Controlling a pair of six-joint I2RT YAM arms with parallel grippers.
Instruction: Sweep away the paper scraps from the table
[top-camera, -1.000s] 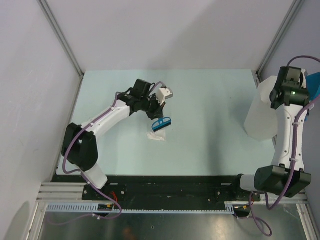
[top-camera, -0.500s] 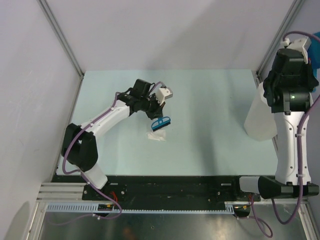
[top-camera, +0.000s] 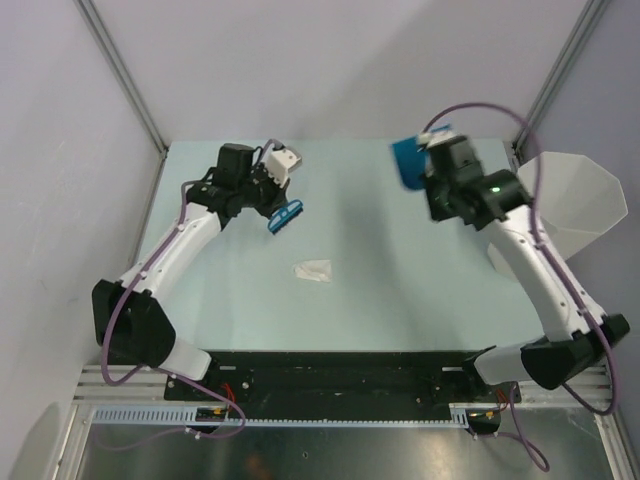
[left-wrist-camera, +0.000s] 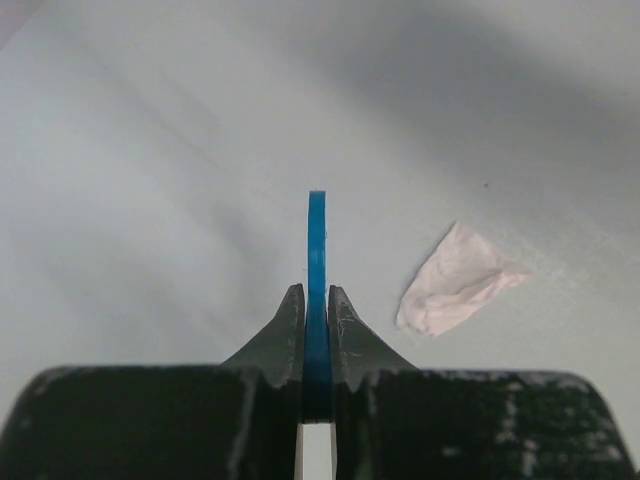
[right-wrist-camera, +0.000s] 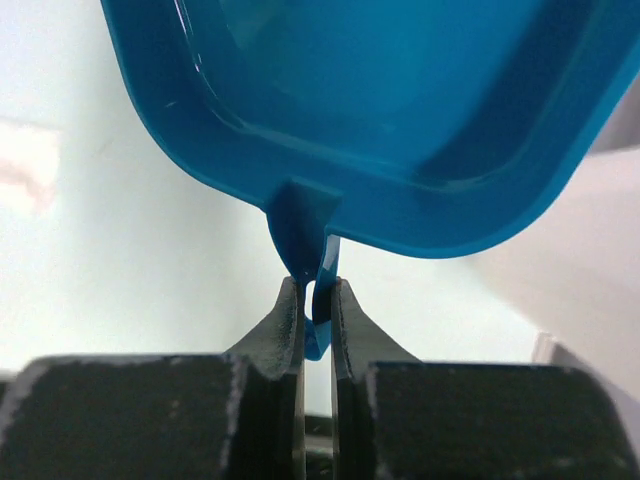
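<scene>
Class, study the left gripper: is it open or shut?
Shut on the blue brush: the left wrist view shows the left gripper clamping its thin blue edge between both fingers, with no gap.

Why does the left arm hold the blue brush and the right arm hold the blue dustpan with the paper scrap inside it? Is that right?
Not quite. The paper scrap is not inside the dustpan; it lies on the table, as the top view shows. The left gripper does hold the blue brush, and the right gripper the blue dustpan.
</scene>
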